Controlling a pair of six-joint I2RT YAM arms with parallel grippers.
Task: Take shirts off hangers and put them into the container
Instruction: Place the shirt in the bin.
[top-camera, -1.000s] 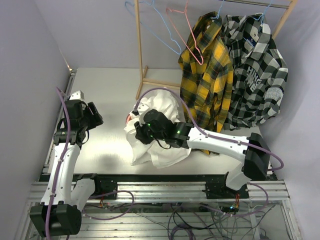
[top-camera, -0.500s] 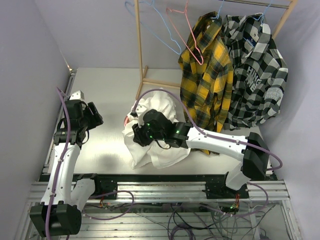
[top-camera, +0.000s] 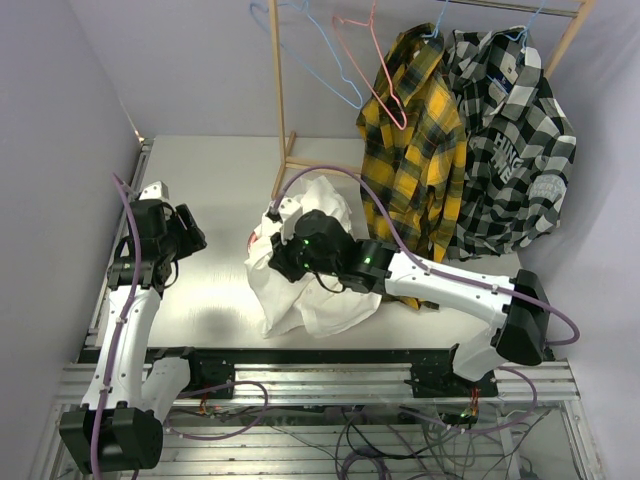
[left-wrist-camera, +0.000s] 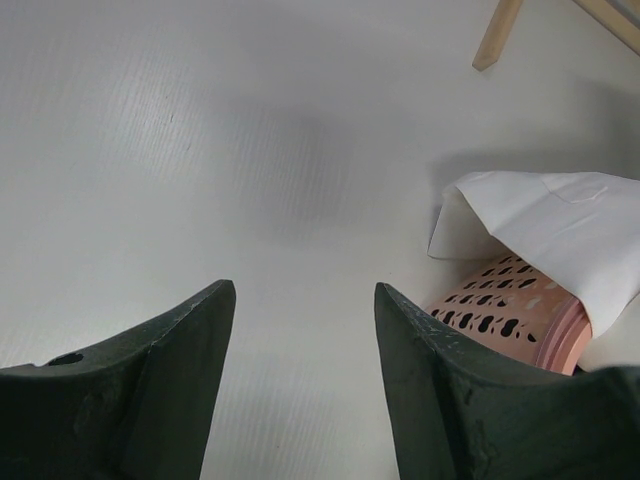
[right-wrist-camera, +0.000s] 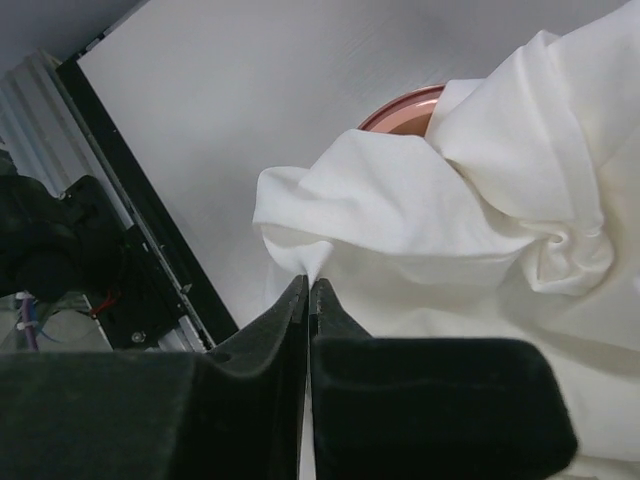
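Right gripper (top-camera: 283, 256) is down over the middle of the table (top-camera: 200, 180), and on its wrist camera I see the two fingers pressed flat together (right-wrist-camera: 309, 285) with a peak of the white shirt (right-wrist-camera: 480, 200) nipped between the tips. So it has a pinch of cloth, a thin fold at the shirt's edge.

The white shirt (top-camera: 312, 298) lies heaped over the pink basket (top-camera: 253, 238) and hides most of it. Only a sliver of rim shows at the left in the top view, and an arc of rim (right-wrist-camera: 405, 108) on the right wrist view. The rest of the shirt spills onto the table toward the near edge.

Left gripper (top-camera: 190, 235) hangs off to the left, well apart from the pile, fingers spread wide with nothing between them (left-wrist-camera: 302, 290). Its camera catches the basket's lattice side (left-wrist-camera: 505, 310) under a flap of white cloth (left-wrist-camera: 560, 215).

Up on the wooden rack (top-camera: 280, 100), the yellow-and-black plaid shirt (top-camera: 410, 150) and the black-and-white checked shirt (top-camera: 510, 150) hang side by side, touching. Left of them a light-blue hanger (top-camera: 352, 98) and a pink-red hanger (top-camera: 390, 105) hang bare.
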